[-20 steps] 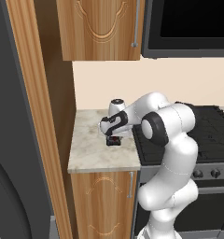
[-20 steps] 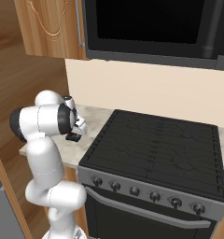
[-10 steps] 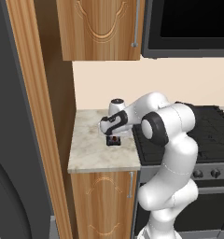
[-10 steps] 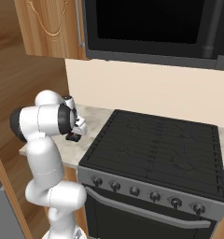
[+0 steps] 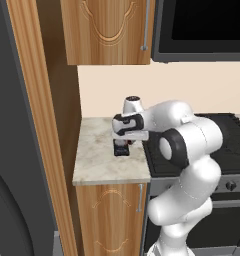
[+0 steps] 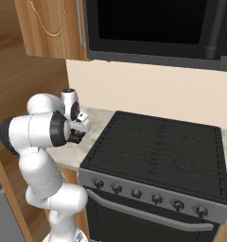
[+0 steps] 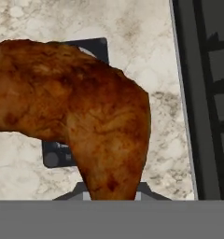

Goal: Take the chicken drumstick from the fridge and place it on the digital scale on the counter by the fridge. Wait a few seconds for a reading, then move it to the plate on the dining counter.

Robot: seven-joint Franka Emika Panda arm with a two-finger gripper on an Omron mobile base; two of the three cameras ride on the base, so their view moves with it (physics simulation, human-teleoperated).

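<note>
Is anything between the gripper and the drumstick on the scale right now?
Nothing visible. The hand view shows the chicken drumstick right at the gripper, which has shut on it, over the digital scale on the counter.

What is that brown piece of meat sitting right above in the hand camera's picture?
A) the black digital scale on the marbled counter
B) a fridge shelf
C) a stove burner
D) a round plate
A: in the hand view the chicken drumstick covers most of the digital scale, a dark slab on the marbled counter, with the stove off to one side.
</note>
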